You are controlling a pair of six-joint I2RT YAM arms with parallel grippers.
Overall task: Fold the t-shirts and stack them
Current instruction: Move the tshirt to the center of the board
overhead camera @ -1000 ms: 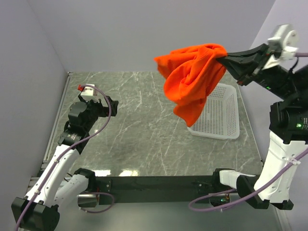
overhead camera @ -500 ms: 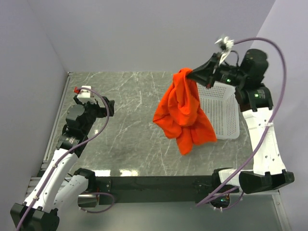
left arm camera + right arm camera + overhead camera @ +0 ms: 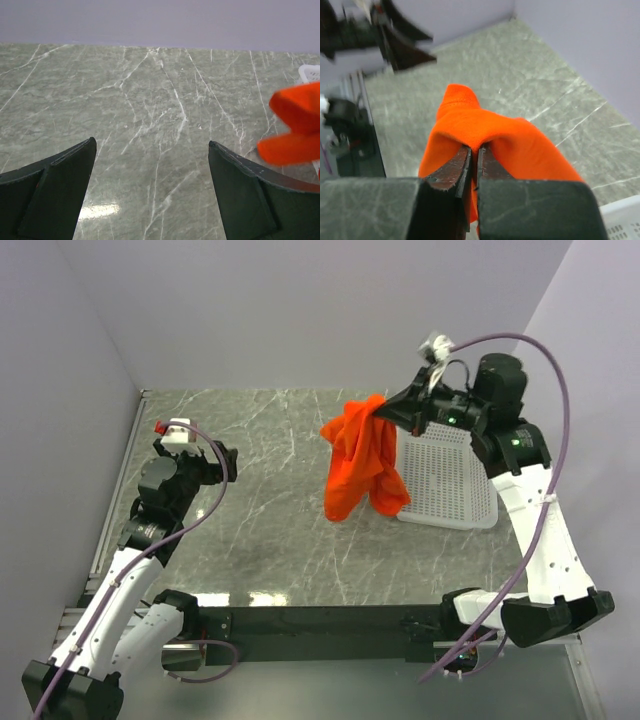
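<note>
The orange t-shirt [image 3: 362,458] is hanging bunched in the air over the right-centre of the table [image 3: 260,540], just left of the white basket [image 3: 455,480]. Its long axis is running straight down from the grip, and its lowest folds are dangling close to the table. I cannot tell whether they are touching it.

I am holding it with the right gripper [image 3: 388,408], whose jaws are pressed together on a fold of cloth at the very top of the bundle, as the right wrist view is showing plainly. So the shirt is lying below and slightly left of that hand, as a crumpled column and not a spread sheet.

The left gripper [image 3: 222,462] is sitting well apart on the left side of the table, pointing right, with its jaws spread wide and nothing between them. In its wrist view the orange cloth is just peeking in at the right edge.

I am judging that the coming move hinges on this: the cloth is dangling to the right of the left gripper, above bare table between the arms, and the right arm is by far the nearer. Lowering it toward the centre should be bringing a loose edge within the left arm's reach for spreading.
</note>
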